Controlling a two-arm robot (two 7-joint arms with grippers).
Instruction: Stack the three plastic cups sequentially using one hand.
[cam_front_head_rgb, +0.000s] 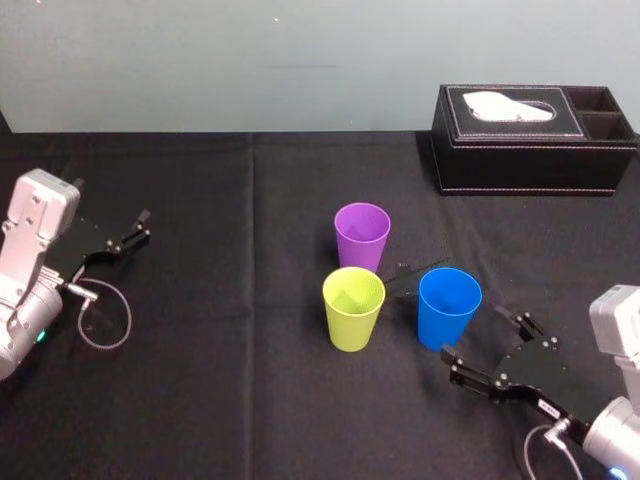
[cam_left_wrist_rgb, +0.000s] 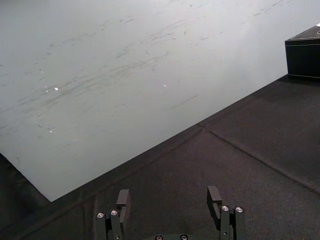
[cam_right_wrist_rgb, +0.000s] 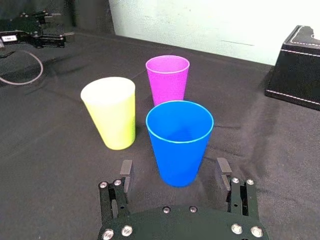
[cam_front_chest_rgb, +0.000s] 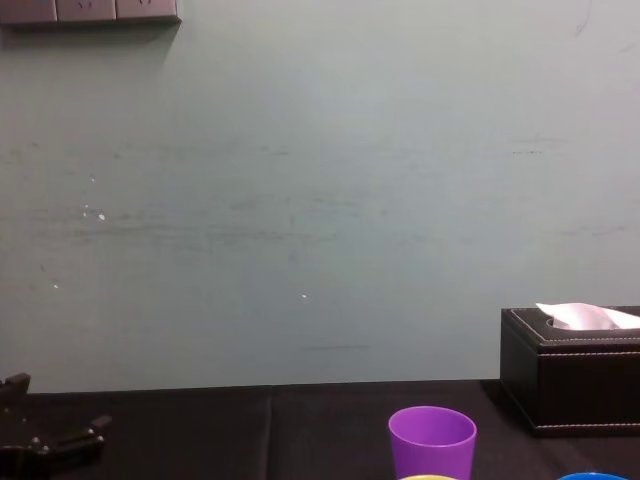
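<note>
Right jaws sit spread wide at the lower right of the head view, low over the worktop (cam_front_head_rgb: 230, 400), which is covered in black cloth. In the right wrist view their two fingers (cam_right_wrist_rgb: 126, 175) stand either side of the base of the blue cup (cam_right_wrist_rgb: 179, 140), close to it but touching nothing. The blue cup stands upright and open-mouthed right of centre in the head view. The yellow-green cup (cam_front_head_rgb: 353, 307) stands upright just beside it toward the left of the frame, with a small gap between them. The purple cup (cam_front_head_rgb: 362, 235) stands upright just above the yellow-green one in the frame, near both but apart from them. None of the three cups is nested in another. A black tissue box (cam_front_head_rgb: 530, 140) with a white tissue showing sits at the upper right of the head view, well apart from the cups. Left jaws rest at the left edge of the head view, also spread, with their fingers (cam_left_wrist_rgb: 122, 200) over bare cloth, well apart from the cups.
</note>
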